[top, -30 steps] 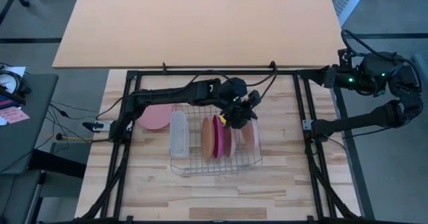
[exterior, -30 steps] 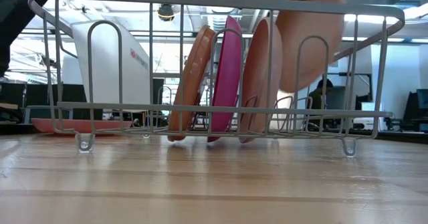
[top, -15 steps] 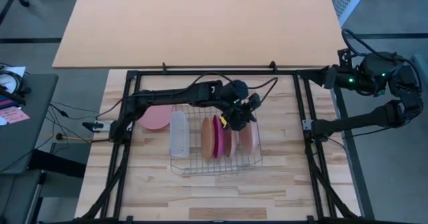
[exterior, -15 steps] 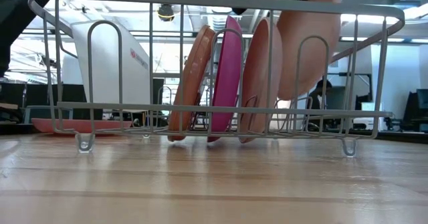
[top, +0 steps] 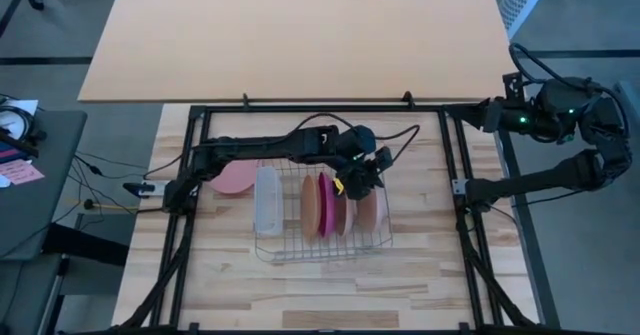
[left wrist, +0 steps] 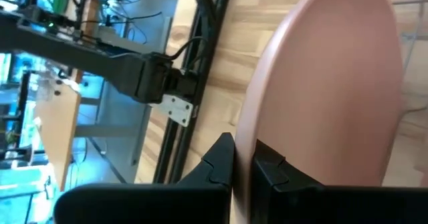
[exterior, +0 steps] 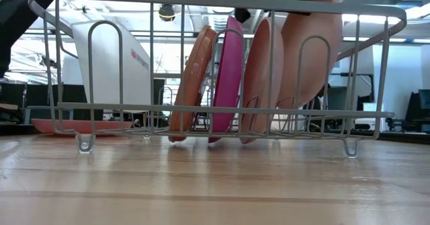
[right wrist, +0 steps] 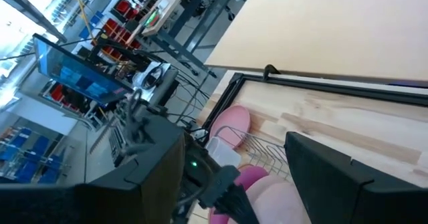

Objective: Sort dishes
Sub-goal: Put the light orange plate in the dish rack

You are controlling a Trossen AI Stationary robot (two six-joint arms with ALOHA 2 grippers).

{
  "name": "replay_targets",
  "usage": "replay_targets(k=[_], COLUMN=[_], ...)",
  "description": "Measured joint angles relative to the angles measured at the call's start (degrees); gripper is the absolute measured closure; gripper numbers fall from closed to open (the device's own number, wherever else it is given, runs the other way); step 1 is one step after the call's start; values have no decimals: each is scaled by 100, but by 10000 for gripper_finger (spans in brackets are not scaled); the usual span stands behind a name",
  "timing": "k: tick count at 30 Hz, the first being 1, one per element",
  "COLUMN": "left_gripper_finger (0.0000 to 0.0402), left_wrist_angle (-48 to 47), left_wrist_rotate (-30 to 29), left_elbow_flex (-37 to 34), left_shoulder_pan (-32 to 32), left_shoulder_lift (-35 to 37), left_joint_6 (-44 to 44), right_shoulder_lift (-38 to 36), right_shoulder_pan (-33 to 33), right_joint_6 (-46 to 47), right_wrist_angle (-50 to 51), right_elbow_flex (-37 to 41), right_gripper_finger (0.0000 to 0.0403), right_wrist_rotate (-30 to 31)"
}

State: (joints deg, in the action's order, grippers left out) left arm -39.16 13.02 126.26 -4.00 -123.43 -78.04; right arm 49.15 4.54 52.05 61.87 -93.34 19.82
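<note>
My left gripper (top: 358,180) is shut on a pale pink plate (exterior: 314,47) over the right end of the silver wire rack (top: 322,247). Three plates stand on edge in the rack's slots: orange-tan (exterior: 195,84), magenta (exterior: 226,77) and another pinkish one (exterior: 259,77). A further pink plate (top: 232,178) lies flat on the table left of the rack. My right gripper (top: 492,114) waits open, off the table's far right corner, holding nothing. My left gripper pinches the pale pink plate's upper rim (left wrist: 242,158) between its two fingers, one on each face, coming from above. The plate hangs below them on edge, slightly tilted, inside the rack beside the third plate. Whether its lower edge (exterior: 295,106) rests on the wires cannot be told.
A translucent white tray (top: 267,201) stands on edge in the rack's left part. Black frame rails (top: 462,190) run along both sides of the wooden table. A large tan board (top: 300,35) lies beyond the far edge. Bare wood shows near the front edge (top: 320,295).
My left gripper has moved down and a little toward the near edge, still shut on the pale pink plate. The plate has sunk from hanging partly inside the rack to reaching deep into the rightmost slot next to the other plates.
</note>
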Motion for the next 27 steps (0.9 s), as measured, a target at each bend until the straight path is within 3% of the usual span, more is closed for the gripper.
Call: replay_targets(k=[27], left_gripper_finger=[374], left_wrist_angle=[-249], left_wrist_rotate=[107], left_elbow_flex=[-291], left_shoulder_pan=[5], left_shoulder_lift=[-69], left_joint_6=[-173], right_shoulder_lift=[2], right_shoulder_pan=[1], right_joint_6=[99], right_wrist_angle=[-69], right_elbow_flex=[0], right_gripper_finger=[137], right_wrist_rotate=[-42])
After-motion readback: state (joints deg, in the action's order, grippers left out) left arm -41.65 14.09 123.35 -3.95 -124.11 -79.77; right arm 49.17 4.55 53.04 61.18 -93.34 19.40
